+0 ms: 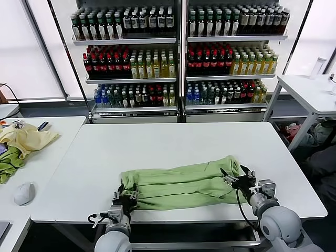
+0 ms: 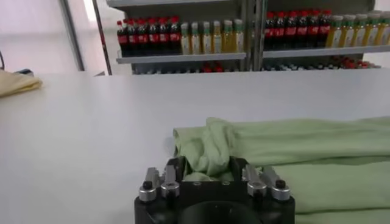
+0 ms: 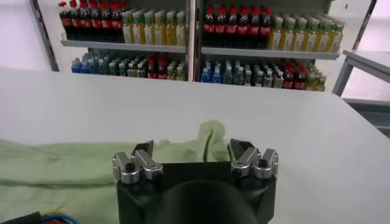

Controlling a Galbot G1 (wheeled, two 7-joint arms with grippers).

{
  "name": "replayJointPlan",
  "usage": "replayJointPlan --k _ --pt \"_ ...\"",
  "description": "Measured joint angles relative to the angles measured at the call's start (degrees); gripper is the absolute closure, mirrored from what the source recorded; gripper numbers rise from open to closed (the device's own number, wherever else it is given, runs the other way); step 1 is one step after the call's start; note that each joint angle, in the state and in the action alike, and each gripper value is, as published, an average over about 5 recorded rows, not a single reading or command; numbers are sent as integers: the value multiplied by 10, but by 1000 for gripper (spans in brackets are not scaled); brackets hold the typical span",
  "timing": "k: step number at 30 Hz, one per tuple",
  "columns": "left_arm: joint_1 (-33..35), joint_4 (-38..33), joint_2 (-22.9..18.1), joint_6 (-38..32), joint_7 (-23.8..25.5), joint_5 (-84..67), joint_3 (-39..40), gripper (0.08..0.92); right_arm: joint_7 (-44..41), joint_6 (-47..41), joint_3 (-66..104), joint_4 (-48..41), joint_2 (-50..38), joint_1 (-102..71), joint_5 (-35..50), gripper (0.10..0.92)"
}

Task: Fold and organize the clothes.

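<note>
The light sage-green T-shirt (image 1: 184,184) lies folded into a long band across the front of the white table (image 1: 157,142). No printed graphic shows. My left gripper (image 1: 125,197) is at the band's left end, its fingers closing on a bunched fold of the T-shirt (image 2: 207,152). My right gripper (image 1: 236,177) is at the band's right end, open, with its fingers either side of the shirt's edge (image 3: 207,137). In the right wrist view the gripper (image 3: 194,149) holds nothing.
A side table at the left holds a pale yellow garment (image 1: 26,139), a darker green cloth (image 1: 8,165) and a white mouse (image 1: 23,193). Shelves of bottles (image 1: 178,52) stand behind the table. Another white table (image 1: 310,89) is at the right rear.
</note>
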Motion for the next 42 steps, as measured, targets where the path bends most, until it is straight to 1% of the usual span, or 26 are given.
replayJointPlan --k 4,8,12,22,25,28,31,34,38,42 --pt "-4 -3 9 5 2 -25 -11 661 1 0 1 2 0 2 2 203" --pt "-8 -6 28 9 5 -54 -31 781 2 1 2 3 0 5 6 203" --pt "-5 -8 58 11 9 -82 -62 853 2 1 3 3 -1 7 8 203" --pt "4 -33 155 14 15 -137 -164 857 4 3 1 4 4 8 7 203" --pt "-1 -50 177 17 14 -144 -184 857 4 3 1 7 5 6 5 203" --pt "-7 -71 190 21 11 -151 -193 857 4 3 2 9 5 4 4 203" --pt "-12 -97 193 27 7 -164 -190 857 4 3 3 11 5 2 1 203" --pt "-16 -123 187 30 2 -185 -176 857 4 3 3 11 7 1 -1 203" --pt "-25 -146 168 32 -6 -223 -147 857 4 3 1 7 12 2 -6 203" --pt "-40 -152 145 32 -15 -265 -110 857 4 5 -1 2 15 4 -11 203"
